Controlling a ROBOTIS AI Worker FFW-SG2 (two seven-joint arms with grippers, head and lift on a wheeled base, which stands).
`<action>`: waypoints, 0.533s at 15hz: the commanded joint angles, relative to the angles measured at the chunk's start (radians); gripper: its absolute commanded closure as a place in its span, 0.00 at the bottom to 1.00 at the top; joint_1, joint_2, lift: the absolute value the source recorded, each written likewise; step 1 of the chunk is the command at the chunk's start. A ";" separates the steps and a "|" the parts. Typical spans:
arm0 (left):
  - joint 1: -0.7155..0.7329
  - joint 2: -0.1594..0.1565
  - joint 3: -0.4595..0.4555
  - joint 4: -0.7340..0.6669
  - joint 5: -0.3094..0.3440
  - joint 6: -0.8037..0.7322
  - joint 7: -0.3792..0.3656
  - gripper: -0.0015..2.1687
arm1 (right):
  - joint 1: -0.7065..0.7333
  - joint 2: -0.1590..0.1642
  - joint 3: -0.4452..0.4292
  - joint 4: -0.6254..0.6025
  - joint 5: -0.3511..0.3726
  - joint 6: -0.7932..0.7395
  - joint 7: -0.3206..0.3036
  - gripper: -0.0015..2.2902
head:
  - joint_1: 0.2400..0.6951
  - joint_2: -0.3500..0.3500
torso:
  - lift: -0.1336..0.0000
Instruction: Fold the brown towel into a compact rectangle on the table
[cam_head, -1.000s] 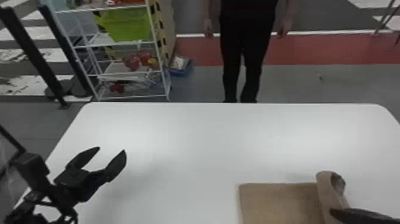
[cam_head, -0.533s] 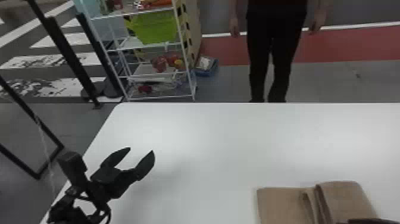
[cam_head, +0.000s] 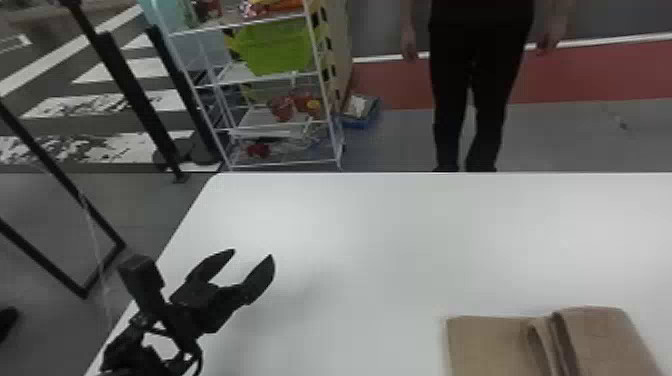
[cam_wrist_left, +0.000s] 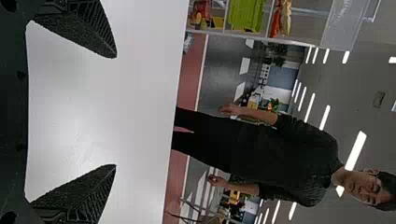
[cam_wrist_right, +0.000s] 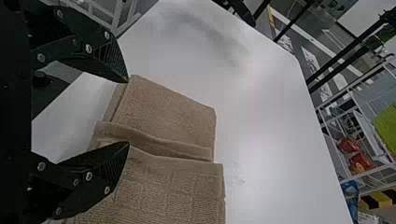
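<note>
On the robot's right side of the counter, near its close edge, the brown towel lies partly folded. The flap, a second ago curled upright beside the right hand, now rests down over the towel's right part, and the right hand has let it go. Its fingers stand wide apart over the cloth, gripping nothing; whether a tip touches the weave, one cannot tell.

For the task, that turn appears to put one fold in place, though the job looks unfinished: a raised double ridge runs between the flap and the flat left panel, and the outline is still two uneven sections. Closing one section over the other, then pressing down the ridge, would likely bring the compact rectangle; a shallow grip could catch one layer alone and pull the fold loose. The left hand is parked, wide and empty, above the counter's left side.

Beyond the counter, a white rack bears a green bin, its contents hidden, with red items below. A blue box on the floor beside it holds something pale.
</note>
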 joint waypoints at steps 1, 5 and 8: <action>-0.003 -0.003 -0.001 0.009 -0.003 -0.011 0.000 0.02 | 0.058 -0.010 -0.054 -0.014 0.006 -0.048 0.018 0.78 | 1.00 0.86 | 0.08; -0.007 -0.003 0.001 0.019 -0.003 -0.011 0.000 0.02 | 0.131 -0.047 -0.111 -0.016 0.060 -0.079 0.102 0.89 | 1.00 0.81 | 0.08; -0.009 -0.003 0.001 0.022 -0.004 -0.014 -0.001 0.02 | 0.160 -0.079 -0.103 0.012 0.127 -0.097 0.133 0.89 | 1.00 0.77 | 0.08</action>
